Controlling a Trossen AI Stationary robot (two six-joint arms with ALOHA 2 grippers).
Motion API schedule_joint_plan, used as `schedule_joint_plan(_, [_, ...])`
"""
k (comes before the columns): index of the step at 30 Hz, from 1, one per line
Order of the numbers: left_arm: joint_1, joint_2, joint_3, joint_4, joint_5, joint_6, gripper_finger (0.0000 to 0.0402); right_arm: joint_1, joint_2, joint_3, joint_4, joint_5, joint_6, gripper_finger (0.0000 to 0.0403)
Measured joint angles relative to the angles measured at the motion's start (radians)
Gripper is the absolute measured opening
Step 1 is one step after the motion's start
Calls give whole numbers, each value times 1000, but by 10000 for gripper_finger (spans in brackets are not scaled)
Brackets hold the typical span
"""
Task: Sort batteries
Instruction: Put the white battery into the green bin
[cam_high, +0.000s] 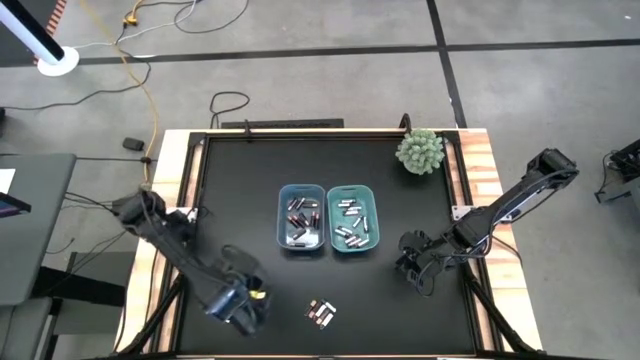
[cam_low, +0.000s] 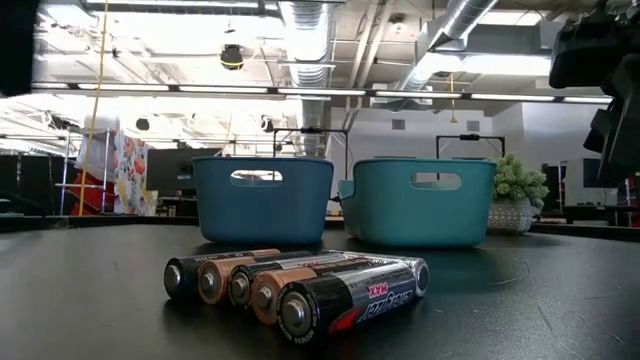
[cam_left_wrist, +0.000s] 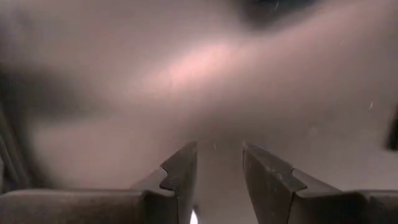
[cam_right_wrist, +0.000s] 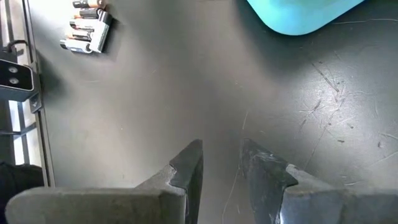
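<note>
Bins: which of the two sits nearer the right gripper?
The teal bin; it sits on the right gripper's side, while the blue bin lies beyond it.

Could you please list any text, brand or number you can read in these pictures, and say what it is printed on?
"MAX", upside down, on the nearest of the loose batteries in the low view.
Smaller print on that label: too blurred to read.
Blue bin, teal bin: no text visible.

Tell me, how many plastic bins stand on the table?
2: the blue bin at the table's middle, and the teal bin right beside it, toward the right arm's side.
</note>
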Motion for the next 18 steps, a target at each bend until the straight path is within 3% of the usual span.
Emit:
schedule_joint_plan(8, [-82, 1, -123, 180, 89, -211, 128, 0, 0, 0, 0, 0, -6, 127])
schedule_joint_plan(12, [-88, 1, -176, 285, 160, -219, 153, 0, 0, 0, 0, 0, -7, 127])
schedule_joint_plan(18, [-96, 0, -179, 348, 167, -169, 186, 0, 0, 0, 2, 0, 2, 127])
